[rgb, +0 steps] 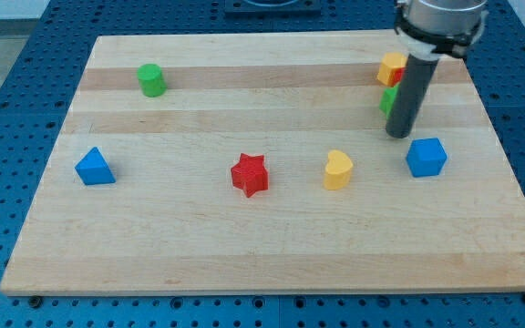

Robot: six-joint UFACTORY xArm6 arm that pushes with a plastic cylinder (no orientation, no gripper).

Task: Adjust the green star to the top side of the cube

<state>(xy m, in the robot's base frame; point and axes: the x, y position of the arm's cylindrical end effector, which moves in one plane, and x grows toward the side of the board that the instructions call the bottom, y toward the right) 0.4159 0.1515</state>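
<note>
Rod-ended and holding nothing, my tip [398, 135] sits on the wooden surface [199, 246], just beside the blue cube [426, 157] at its 10 o'clock; the green star [386, 98], half hidden behind the rod, lies near the cube's 11 o'clock

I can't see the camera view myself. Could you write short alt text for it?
A dark rod ends with my tip on a wooden board, just above-left of a blue cube, hiding most of a green block below a yellow block and a red sliver. Elsewhere lie a yellow heart, red star, blue triangular block and green cylinder.
</note>
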